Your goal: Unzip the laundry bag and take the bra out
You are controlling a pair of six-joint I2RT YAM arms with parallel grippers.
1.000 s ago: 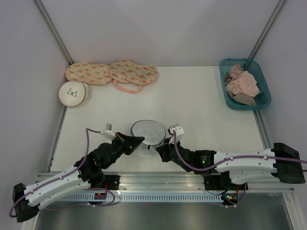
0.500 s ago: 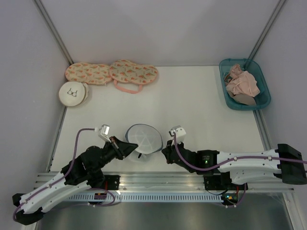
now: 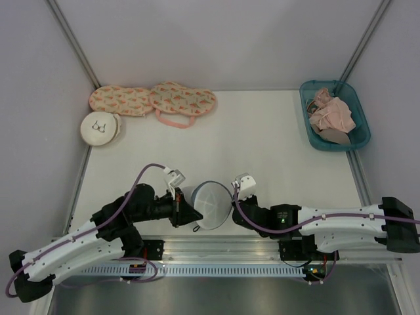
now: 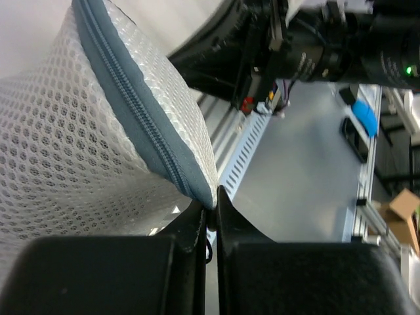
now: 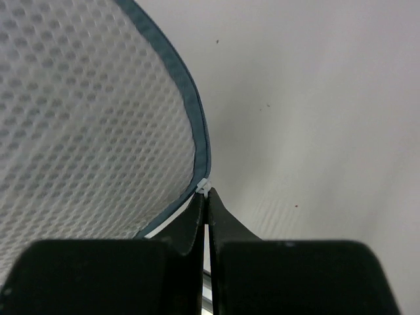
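Drawn nearer since before, laundry bag (image 3: 213,202) has its rim clamped by left tool (image 4: 211,209) and right tool (image 5: 205,195).

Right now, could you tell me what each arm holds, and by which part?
Both hold the laundry bag by its zipper rim, left and right jaws shut on opposite edges.

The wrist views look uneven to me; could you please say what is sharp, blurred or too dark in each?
Left wrist: the laundry bag mesh and its zipper are sharp, the background soft, the left gripper a featureless black mass. Right wrist: the mesh is slightly blurred, the right gripper underexposed, the table softly lit without glare.
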